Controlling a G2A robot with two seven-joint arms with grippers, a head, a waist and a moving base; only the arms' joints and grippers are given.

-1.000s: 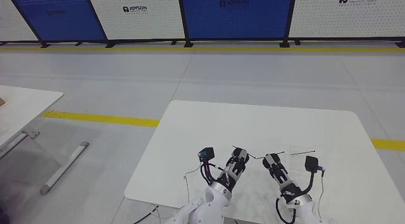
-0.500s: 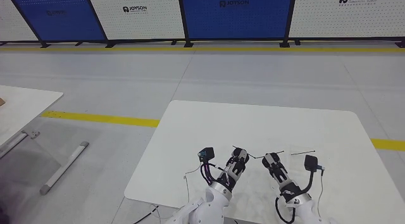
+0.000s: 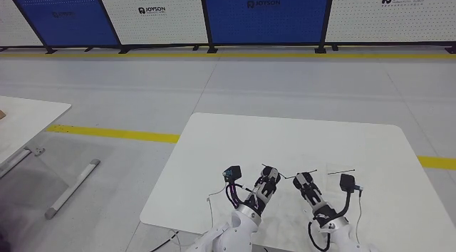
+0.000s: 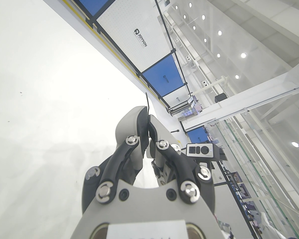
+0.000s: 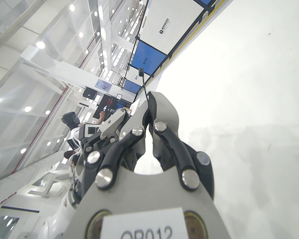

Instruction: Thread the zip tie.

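Starting at the left edge of the top view, a white side table (image 3: 25, 117) juts in, well apart from the white tabletop (image 3: 299, 134) where the arms work. A yellow floor line (image 3: 107, 133) passes behind the tabletop, and blue and white perforated panels (image 3: 263, 3) stand along the far side of the room. Near the tabletop's front edge the left tool (image 3: 270, 174) sits just beside the right one, both pointing away from the robot. The left wrist view shows the left tool (image 4: 147, 117) pressed together on a thin black strap (image 4: 147, 101), whose narrow tip pokes out past the fingertips. Between the two tools, in the top view, a fine black line (image 3: 286, 177) spans the gap, though I cannot tell whether it is one tie joining both grips. Further right, the right tool (image 3: 304, 178) is likewise pinching. Its wrist view shows the right tool (image 5: 150, 100) clamping the zip tie (image 5: 145, 85) a short way below its small square head (image 5: 141, 71), which stands free beyond the fingertips. Rightmost, a spare black strip (image 3: 340, 171) lies on the tabletop, near the right tool but apart from it.
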